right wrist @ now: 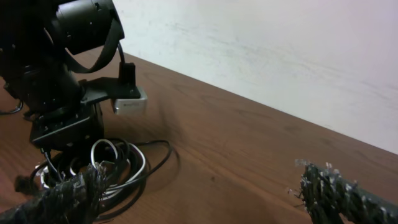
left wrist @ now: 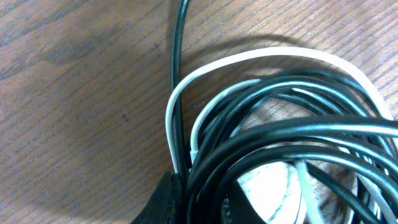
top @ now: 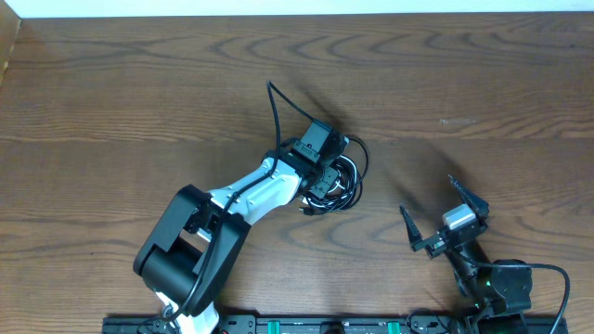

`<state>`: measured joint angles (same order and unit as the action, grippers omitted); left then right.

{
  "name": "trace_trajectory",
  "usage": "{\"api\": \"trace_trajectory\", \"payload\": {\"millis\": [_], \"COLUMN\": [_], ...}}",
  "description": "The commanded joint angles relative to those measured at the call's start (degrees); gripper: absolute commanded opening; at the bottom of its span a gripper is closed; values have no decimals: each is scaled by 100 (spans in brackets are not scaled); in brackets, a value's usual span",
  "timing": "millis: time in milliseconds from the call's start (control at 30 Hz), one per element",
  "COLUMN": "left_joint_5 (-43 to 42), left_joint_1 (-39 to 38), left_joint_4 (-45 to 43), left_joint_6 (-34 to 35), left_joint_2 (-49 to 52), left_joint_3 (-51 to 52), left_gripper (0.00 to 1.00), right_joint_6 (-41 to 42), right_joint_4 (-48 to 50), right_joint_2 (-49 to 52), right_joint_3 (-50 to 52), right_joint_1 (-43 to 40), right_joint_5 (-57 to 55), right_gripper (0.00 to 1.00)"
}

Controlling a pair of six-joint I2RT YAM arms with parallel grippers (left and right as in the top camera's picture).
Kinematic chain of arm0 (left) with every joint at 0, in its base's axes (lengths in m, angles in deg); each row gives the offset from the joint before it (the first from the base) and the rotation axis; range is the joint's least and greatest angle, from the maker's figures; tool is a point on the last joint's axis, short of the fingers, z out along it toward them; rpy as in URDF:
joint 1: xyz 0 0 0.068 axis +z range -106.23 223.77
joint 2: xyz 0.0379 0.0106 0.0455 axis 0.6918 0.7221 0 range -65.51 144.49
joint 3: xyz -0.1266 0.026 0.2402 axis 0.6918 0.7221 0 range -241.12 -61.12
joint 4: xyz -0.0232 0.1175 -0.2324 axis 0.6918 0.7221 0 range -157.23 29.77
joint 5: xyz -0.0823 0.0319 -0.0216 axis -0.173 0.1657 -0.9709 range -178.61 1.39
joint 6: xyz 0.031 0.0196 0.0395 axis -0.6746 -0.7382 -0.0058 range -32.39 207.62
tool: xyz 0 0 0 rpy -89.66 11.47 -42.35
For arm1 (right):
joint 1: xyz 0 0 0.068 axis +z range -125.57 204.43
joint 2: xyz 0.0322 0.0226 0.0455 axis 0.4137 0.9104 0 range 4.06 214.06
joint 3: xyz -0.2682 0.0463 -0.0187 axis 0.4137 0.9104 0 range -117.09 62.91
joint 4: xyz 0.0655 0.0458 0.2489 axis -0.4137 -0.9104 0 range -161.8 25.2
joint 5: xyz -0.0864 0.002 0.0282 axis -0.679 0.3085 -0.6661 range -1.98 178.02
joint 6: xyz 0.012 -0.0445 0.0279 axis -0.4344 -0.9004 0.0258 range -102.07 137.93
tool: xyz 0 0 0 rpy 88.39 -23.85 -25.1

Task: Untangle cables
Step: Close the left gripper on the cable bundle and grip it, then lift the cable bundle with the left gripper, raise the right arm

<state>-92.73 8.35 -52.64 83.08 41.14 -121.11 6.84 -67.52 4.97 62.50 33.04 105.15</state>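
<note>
The cables (top: 348,178) lie in one tangled coil of black cords and a white cord at the table's middle. One black tail (top: 276,111) runs away toward the far side. My left gripper (top: 327,186) is down on the coil's left side. In the left wrist view it (left wrist: 211,205) is shut on several black strands (left wrist: 280,127), with the white cord (left wrist: 180,93) looping just outside. My right gripper (top: 436,215) hovers open to the right of the coil, nothing between its fingers. In the right wrist view the coil (right wrist: 127,163) sits beside its left fingertip (right wrist: 71,190).
The left arm (top: 251,195) stretches from the near left edge to the coil. The right arm's base (top: 501,283) is at the near right corner. Bare wooden table (top: 483,93) surrounds the coil, and a pale wall (right wrist: 280,50) stands beyond the far edge.
</note>
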Motion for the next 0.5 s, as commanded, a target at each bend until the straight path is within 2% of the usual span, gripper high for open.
{"api": "trace_trajectory", "payload": {"millis": [0,467], "left_joint_5": [31,35], "left_joint_1": [9,9], "left_joint_4": [31,28], "left_joint_6": [238,160], "left_joint_2": [-234,-2197], "left_joint_3": [-81,-92], "left_gripper": [8,7], "right_joint_6": [-76,-76], "right_joint_4": [-28,-28], "right_joint_2": [-15,-15], "right_joint_3": [7,7], "right_joint_1": [-15,-15], "right_joint_5": [-22,-22], "right_gripper": [99,99]}}
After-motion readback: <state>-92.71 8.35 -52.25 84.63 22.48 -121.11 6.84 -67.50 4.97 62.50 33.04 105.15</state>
